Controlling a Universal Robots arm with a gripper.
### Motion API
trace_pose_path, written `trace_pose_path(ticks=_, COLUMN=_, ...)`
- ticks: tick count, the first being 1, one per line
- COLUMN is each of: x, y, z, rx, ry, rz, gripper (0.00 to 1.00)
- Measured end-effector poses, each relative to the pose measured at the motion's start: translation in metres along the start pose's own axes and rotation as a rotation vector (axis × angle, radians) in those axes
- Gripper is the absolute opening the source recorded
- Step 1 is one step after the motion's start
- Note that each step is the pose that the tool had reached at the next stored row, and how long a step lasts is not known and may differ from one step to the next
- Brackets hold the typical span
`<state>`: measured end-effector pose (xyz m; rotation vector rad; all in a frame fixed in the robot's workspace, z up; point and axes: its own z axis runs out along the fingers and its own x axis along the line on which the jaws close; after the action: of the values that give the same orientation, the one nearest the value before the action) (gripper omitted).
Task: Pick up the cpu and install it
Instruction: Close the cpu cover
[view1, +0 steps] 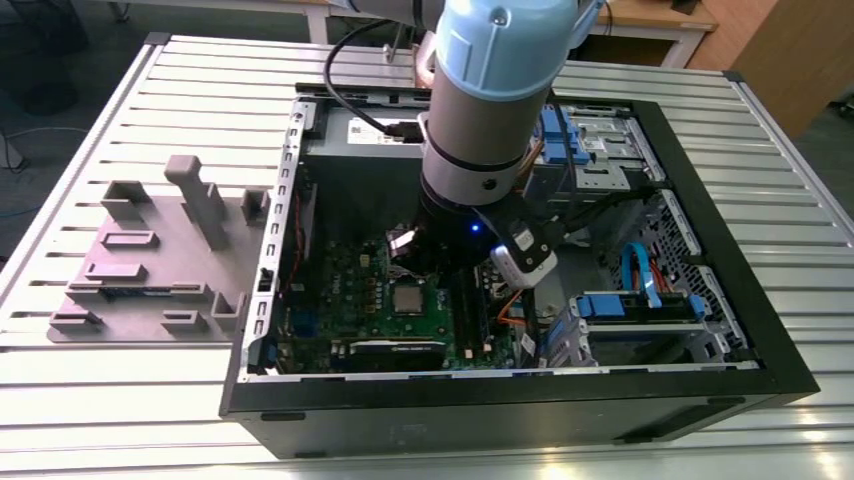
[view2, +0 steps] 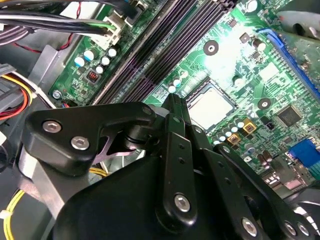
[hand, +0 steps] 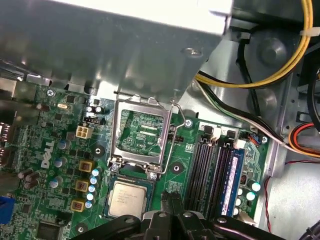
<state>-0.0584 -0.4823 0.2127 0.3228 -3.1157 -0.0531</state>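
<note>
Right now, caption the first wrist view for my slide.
Small silvery square cpu lies in its socket, hinged metal frame open, black end effector beside it.

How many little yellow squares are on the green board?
3 yellow squares in a row beside the cpu: first nearest the open socket frame, second midway, third farthest. The gripper may hide more.

The cpu (hand: 129, 197) is showing a pale silver top against the green circuit board (hand: 60, 125) (which is speckled with gold squares (hand: 85, 166) and teal capacitors (hand: 93, 181)). The gripper (hand: 172, 200) is looking matte black, the arm's cap (view1: 507, 40) is gleaming pale blue, and the yellow cables (hand: 280, 75) are standing out brightly.
</note>
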Motion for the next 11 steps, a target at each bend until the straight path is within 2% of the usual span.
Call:
trace_pose_path(ticks=2, x=-0.0006, y=0.0024, z=0.0002, rx=0.0000, ry=0.0000, rz=0.000, gripper=0.11)
trace_pose_path(ticks=8, x=-0.0037, y=0.0147, z=0.0014, rx=0.0002, ry=0.0001, rz=0.000, gripper=0.11)
trace_pose_path(ticks=11, x=-0.0053, y=0.0177, z=0.0027, rx=0.0001, ry=0.0001, rz=-0.006, gripper=0.11)
